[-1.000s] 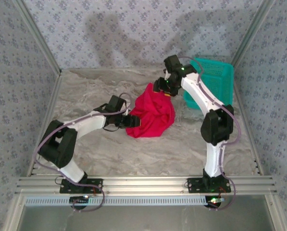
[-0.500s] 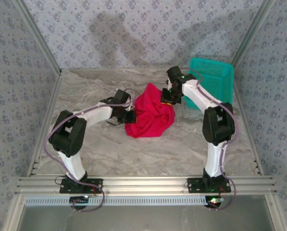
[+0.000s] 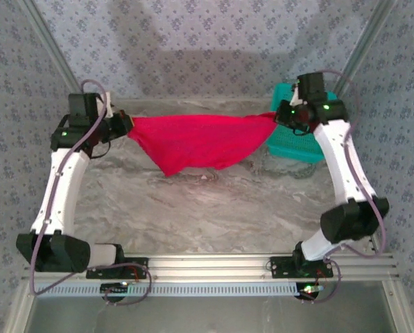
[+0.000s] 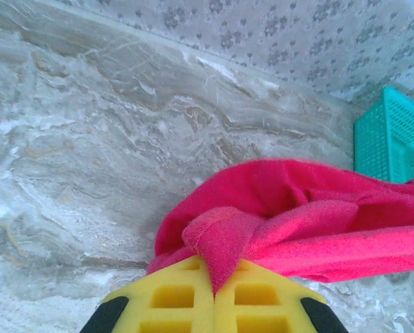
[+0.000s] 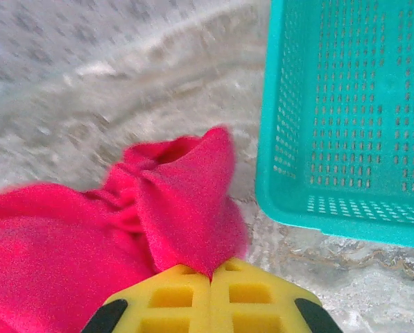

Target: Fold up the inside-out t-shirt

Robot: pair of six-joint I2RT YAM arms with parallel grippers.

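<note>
The red inside-out t-shirt (image 3: 196, 141) hangs stretched in the air between both arms, above the back of the table, its lower edge sagging toward the left. My left gripper (image 3: 125, 125) is shut on its left end; in the left wrist view a fold of red cloth (image 4: 224, 243) is pinched between the yellow pads (image 4: 172, 298). My right gripper (image 3: 281, 116) is shut on the right end, and the right wrist view shows the cloth (image 5: 186, 208) clamped between its yellow pads (image 5: 252, 298). No tag is visible.
A teal mesh basket (image 3: 297, 142) stands at the back right, partly behind my right arm; it lies close to the right gripper (image 5: 352, 104). Patterned walls enclose the marbled table (image 3: 207, 208) on three sides. The aluminium rail (image 3: 213, 265) runs along the near edge.
Both grippers shut on the crumpled t-shirt on the table, then rose and moved apart, left arm to the far left, right arm to the far right. The cloth is now lifted and stretched.
</note>
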